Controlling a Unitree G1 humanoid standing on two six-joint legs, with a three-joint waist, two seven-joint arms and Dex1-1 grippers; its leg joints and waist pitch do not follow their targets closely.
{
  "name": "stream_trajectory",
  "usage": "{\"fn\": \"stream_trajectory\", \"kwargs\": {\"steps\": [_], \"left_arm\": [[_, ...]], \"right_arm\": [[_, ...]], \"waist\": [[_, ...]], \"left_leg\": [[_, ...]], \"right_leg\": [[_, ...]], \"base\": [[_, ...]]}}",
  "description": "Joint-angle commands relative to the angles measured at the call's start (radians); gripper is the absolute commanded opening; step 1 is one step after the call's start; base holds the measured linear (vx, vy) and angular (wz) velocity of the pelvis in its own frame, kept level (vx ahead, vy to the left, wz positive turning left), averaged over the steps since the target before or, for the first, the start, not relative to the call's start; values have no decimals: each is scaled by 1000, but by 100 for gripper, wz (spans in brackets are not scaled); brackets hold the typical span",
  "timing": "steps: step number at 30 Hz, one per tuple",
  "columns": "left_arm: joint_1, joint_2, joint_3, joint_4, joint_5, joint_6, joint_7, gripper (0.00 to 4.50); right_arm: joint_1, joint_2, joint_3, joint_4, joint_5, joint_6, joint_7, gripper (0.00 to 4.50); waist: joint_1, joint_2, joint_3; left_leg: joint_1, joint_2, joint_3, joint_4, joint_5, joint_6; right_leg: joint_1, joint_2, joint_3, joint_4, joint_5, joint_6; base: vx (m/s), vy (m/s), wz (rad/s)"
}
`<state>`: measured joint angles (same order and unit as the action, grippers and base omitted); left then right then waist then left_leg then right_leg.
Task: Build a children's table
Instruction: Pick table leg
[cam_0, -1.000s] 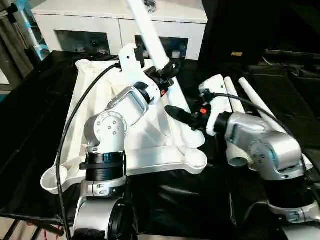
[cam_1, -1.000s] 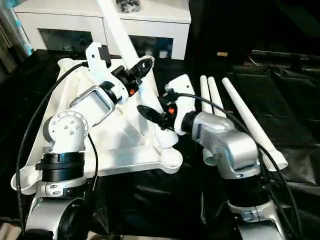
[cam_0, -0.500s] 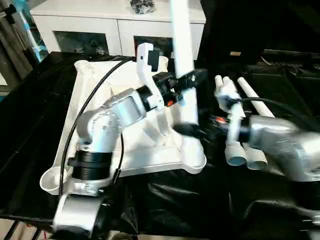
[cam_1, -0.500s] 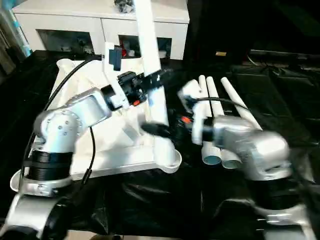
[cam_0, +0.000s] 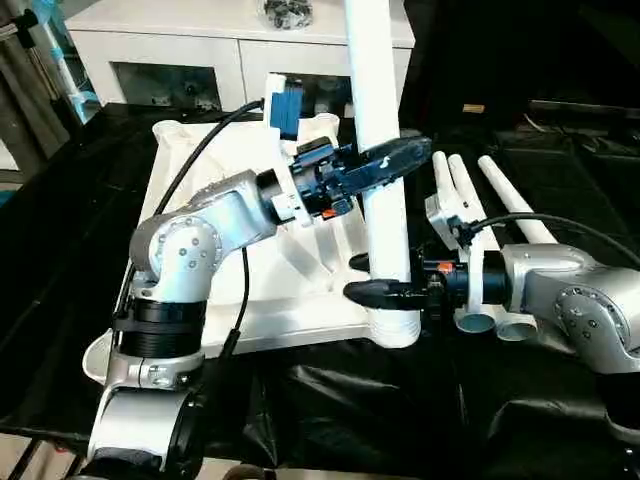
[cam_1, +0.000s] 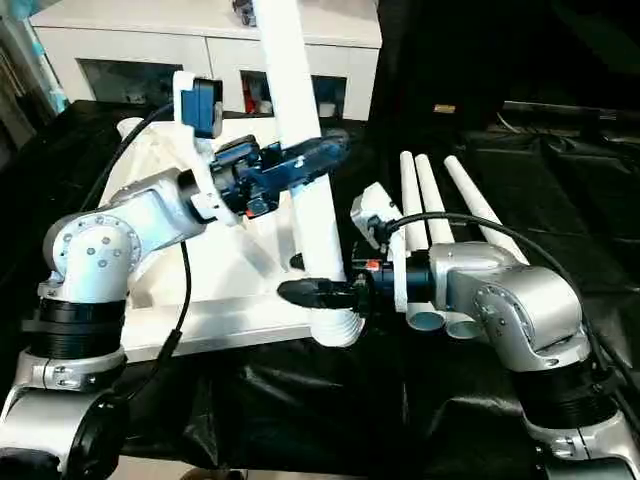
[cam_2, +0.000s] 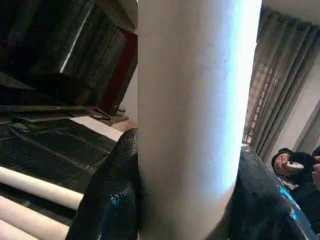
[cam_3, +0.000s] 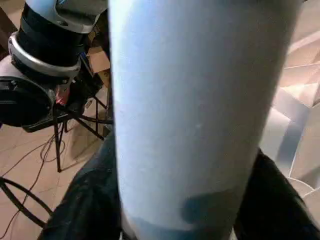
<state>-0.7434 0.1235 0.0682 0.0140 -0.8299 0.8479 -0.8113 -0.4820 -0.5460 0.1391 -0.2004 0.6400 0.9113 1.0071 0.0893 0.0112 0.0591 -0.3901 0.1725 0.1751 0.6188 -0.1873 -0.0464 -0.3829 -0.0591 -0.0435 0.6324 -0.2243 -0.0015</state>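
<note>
The white tabletop (cam_0: 270, 315) lies underside up on the black-covered table. One white leg (cam_0: 385, 200) stands upright, its ribbed lower end (cam_1: 335, 328) at the near right corner socket. My left gripper (cam_0: 400, 158) is shut on the leg at mid height, with black fingers (cam_2: 112, 200) on both sides of it. My right gripper (cam_0: 360, 278) is shut on the leg lower down, just above the socket, with one finger in front and one behind. In the right wrist view the leg (cam_3: 195, 110) sits between its fingers (cam_3: 85, 210).
Three more white legs (cam_0: 505, 205) lie side by side on the black cloth to the right of the tabletop. A white cabinet with glass doors (cam_0: 200, 50) stands behind. A person's hands (cam_2: 295, 165) appear far off by a curtain.
The leg went from tilted over the tabletop to upright at the near right corner. My left arm swung with it, and my right gripper moved too, still shut on its lower part.
</note>
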Motion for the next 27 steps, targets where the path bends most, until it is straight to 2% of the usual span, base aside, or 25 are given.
{"fn": "stream_trajectory", "kwargs": {"steps": [1,6,8,11,13,14,17,20,21,23,27], "left_arm": [[3,-3,-20,-41,-46,19,-43,181],[2,-13,-8,-38,-46,17,-17,181],[4,-26,-2,-35,-15,-16,24,237],[9,-36,-1,-36,6,-36,59,253],[6,-64,3,-16,79,-71,180,272],[1,-95,9,13,160,-99,321,282],[-5,-119,24,32,189,-99,410,282],[-13,-170,67,58,231,-124,571,282],[-13,-172,67,60,240,-132,585,282],[-12,-178,63,67,277,-160,633,254],[-9,-197,65,55,317,-185,691,235]], "right_arm": [[6,-8,-5,2,-12,8,-26,216],[7,7,-10,3,-10,7,-51,195],[4,37,-17,10,-28,-5,-95,194],[0,57,-22,18,-41,-14,-125,193],[-9,85,-28,26,-52,-17,-169,193],[-20,115,-32,29,-60,-15,-212,193],[-28,135,-31,32,-72,-16,-243,193],[-47,174,-25,53,-105,-30,-309,193],[-49,177,-24,55,-107,-31,-313,193],[-57,191,-23,65,-112,-32,-329,193],[-71,207,-19,77,-126,-36,-360,193]], "waist": [[1,0,-73],[2,0,-74],[1,-1,-74],[0,0,-73],[1,1,-75],[-3,2,-72],[-1,-1,-75],[-2,-4,-76],[-2,-4,-76],[-1,-3,-75],[-1,0,-76]], "left_leg": [[22,55,-20,-67,-64,44],[22,56,-20,-67,-66,42],[22,56,-20,-67,-64,41],[22,56,-20,-68,-67,31],[22,56,-20,-67,-67,30],[22,59,-22,-70,-80,24],[21,56,-23,-67,-69,22],[19,53,-23,-66,-56,20],[18,52,-24,-67,-58,21],[20,53,-23,-66,-66,23],[20,54,-24,-66,-55,26]], "right_leg": [[54,-80,47,-60,62,-279],[54,-80,46,-59,60,-282],[53,-80,46,-59,65,-285],[53,-81,46,-60,60,-282],[55,-81,47,-59,63,-280],[53,-80,46,-63,56,-275],[59,-83,47,-62,57,-267],[59,-79,47,-62,75,-261],[61,-80,46,-63,68,-259],[59,-80,46,-64,56,-252],[57,-79,46,-61,80,-254]], "base": [[0,0,0],[0,0,0],[0,0,0],[0,0,0],[0,0,0],[0,0,0],[0,0,0],[0,0,0],[0,0,0],[0,0,0],[0,0,0]]}}
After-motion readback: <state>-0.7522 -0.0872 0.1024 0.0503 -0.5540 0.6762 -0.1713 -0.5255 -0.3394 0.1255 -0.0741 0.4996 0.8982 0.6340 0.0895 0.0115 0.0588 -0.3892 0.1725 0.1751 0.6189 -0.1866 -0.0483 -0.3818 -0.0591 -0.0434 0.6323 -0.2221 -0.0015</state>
